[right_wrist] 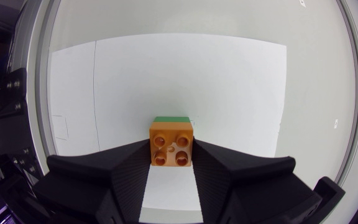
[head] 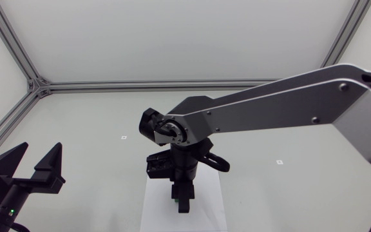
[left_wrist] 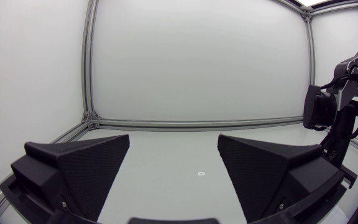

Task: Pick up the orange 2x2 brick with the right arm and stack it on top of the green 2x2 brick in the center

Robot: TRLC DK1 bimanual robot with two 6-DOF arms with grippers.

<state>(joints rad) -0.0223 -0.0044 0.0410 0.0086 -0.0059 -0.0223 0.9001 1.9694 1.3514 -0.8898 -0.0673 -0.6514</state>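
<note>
In the right wrist view the orange 2x2 brick (right_wrist: 173,146) sits studs-up between my right gripper's (right_wrist: 171,163) two black fingers, which press on it from both sides. A strip of the green 2x2 brick (right_wrist: 171,119) shows just past the orange one and below it. Whether the two bricks touch cannot be told. From above, my right arm reaches to the middle and its gripper (head: 183,201) points down over the white sheet (head: 153,209), hiding both bricks but for a green speck. My left gripper (head: 38,156) stands open and empty at the near left.
The white sheet (right_wrist: 229,93) lies flat on the grey table under the bricks. An aluminium frame (head: 37,84) runs along the table's back and left edges. In the left wrist view my right arm (left_wrist: 334,118) stands well off beside the left gripper (left_wrist: 173,155).
</note>
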